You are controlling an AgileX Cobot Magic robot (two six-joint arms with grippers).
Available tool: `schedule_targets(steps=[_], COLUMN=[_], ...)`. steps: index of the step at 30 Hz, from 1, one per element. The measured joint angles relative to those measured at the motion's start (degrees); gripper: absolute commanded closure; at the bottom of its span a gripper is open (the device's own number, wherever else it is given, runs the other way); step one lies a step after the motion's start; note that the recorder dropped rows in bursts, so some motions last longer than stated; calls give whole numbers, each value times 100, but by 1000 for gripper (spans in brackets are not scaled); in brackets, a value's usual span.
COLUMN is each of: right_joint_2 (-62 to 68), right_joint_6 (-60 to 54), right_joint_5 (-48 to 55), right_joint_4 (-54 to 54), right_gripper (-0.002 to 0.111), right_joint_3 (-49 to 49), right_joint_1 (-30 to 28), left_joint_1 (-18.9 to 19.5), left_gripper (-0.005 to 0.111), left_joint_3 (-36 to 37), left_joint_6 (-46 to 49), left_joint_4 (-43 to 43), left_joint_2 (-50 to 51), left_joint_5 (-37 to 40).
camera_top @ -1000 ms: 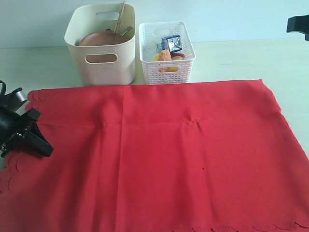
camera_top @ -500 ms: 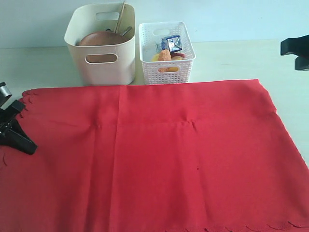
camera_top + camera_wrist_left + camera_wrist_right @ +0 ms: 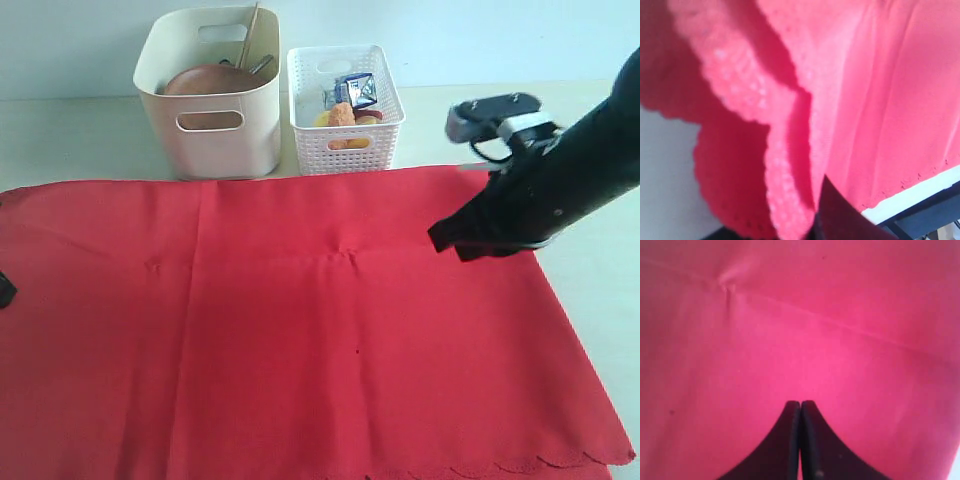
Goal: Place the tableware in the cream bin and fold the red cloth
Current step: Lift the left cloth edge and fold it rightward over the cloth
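Red cloth (image 3: 300,330) lies near one cream bin (image 3: 212,150), one white basket (image 3: 340,156)

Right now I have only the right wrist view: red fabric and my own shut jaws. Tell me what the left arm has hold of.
Observer: The left jaws are shut on the scalloped edge of the red cloth, which bunches up around them.
Operator: Give me my position over the cloth.
Observer: Your right jaws are over its far right part, near the far right corner.
Operator: Report the tableware.
Observer: A brown plate and chopsticks show inside the cream bin. No tableware shows on the cloth.
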Motion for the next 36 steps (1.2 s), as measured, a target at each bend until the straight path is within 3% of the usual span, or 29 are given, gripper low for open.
schedule_targets(steps=[14, 23, 36], right_joint_2=[1206, 1365, 1390], right_joint_6=[887, 951, 963], right_joint_5=[-483, -601, -664], right_joint_4=[-814, -769, -722], right_gripper=[108, 108, 108], right_joint_3=[-21, -97, -97], right_joint_1=[222, 222, 222], left_joint_1=[-91, -818, -1968], left_gripper=[106, 106, 106], left_joint_3=[7, -55, -969], left_joint_6=[-23, -23, -131], left_joint_4=[21, -59, -831], left_joint_2=[-835, -903, -903], left_joint_5=[247, 255, 259])
